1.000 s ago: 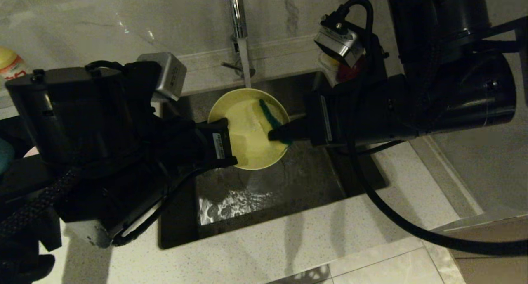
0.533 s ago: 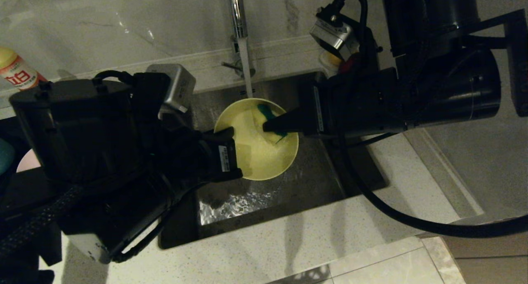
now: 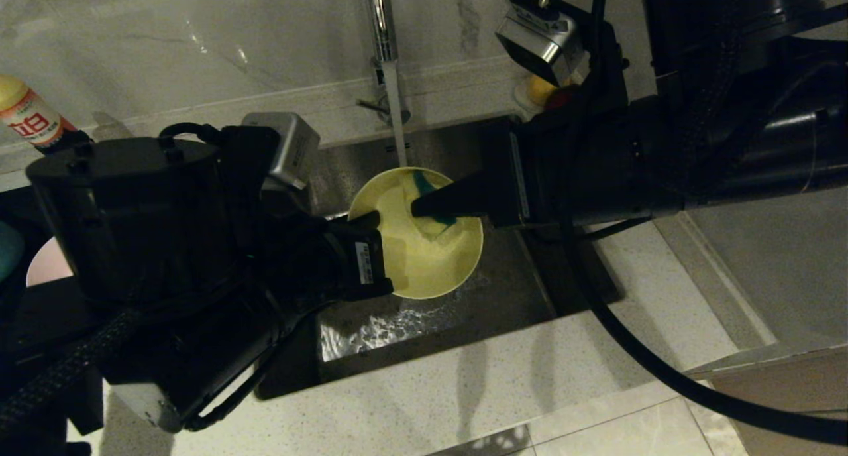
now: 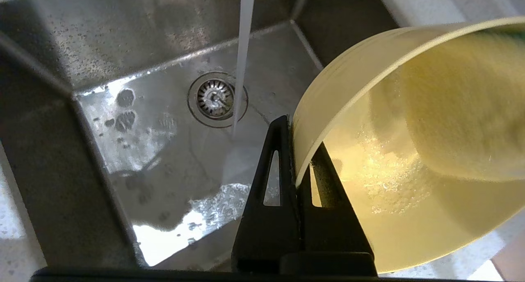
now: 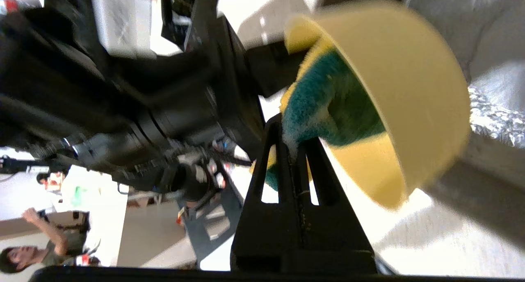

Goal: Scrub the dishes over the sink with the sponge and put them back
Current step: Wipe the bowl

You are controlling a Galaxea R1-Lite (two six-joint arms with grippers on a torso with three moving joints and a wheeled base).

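The yellow bowl [image 3: 424,264] is held tilted over the sink [image 3: 510,290], just in front of the water running from the tap [image 3: 379,18]. My left gripper [image 3: 370,223] is shut on its left rim, one finger inside the wall and one outside [image 4: 297,134]. My right gripper [image 3: 419,209] comes in from the right, shut on the sponge [image 3: 424,181]. The sponge's yellow face [image 5: 324,105] presses against the inside of the bowl [image 5: 410,89], near its far rim. A pale pink bowl [image 3: 46,260] shows at the far left edge, mostly hidden by my left arm.
Water lies on the sink floor around the drain strainer [image 4: 215,98]. A bottle [image 3: 30,118] stands at the back left. A small white dish with fruit [image 3: 540,93] sits behind my right wrist. Pale counter [image 3: 497,390] runs along the front.
The bowl, with my left gripper on it, has shifted a little right and nearer. My right gripper has slid the sponge leftward across the bowl's inside toward the far rim.
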